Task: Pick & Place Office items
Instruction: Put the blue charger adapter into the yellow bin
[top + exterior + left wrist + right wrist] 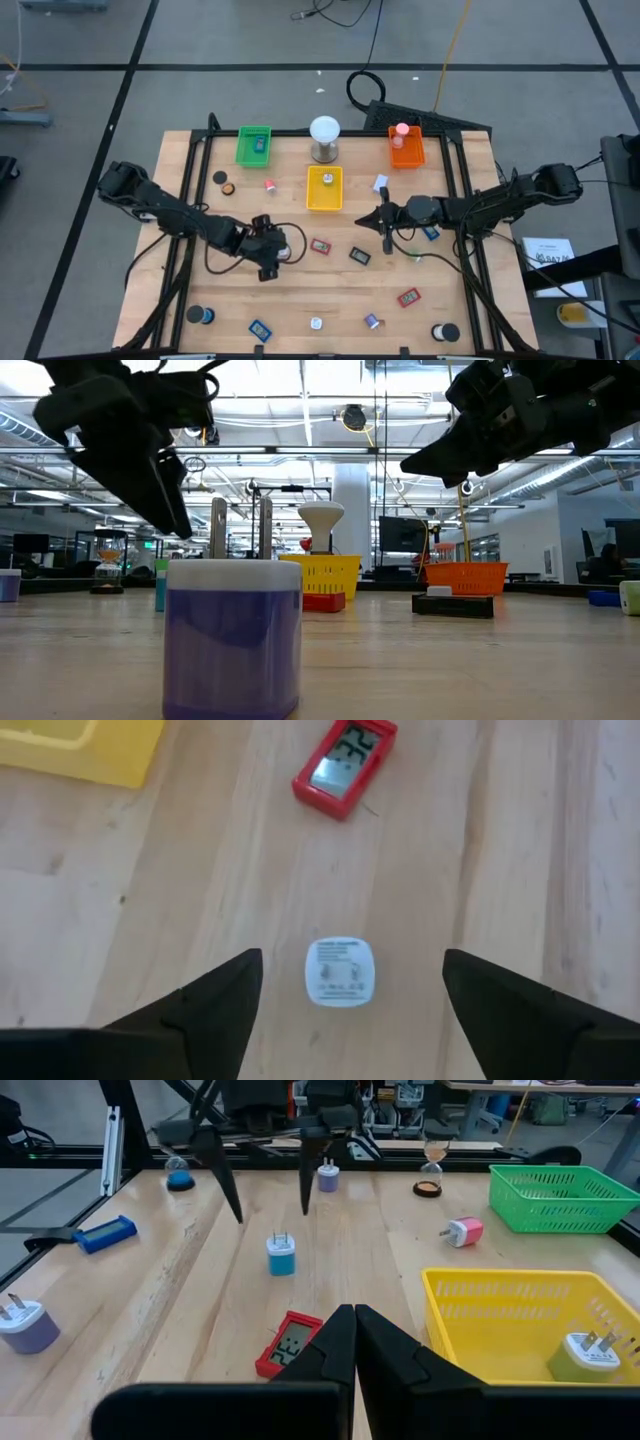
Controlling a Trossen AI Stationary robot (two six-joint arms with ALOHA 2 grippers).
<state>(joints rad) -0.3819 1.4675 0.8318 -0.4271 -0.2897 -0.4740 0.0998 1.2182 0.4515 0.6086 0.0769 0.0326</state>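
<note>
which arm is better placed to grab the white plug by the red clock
Left. Its gripper hangs open straight over the plug; the right gripper is shut, farther off.

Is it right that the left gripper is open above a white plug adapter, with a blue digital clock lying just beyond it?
Not quite. The left gripper is open over the white plug adapter, but the digital clock beyond it is red, not blue, as the left wrist view shows.
</note>
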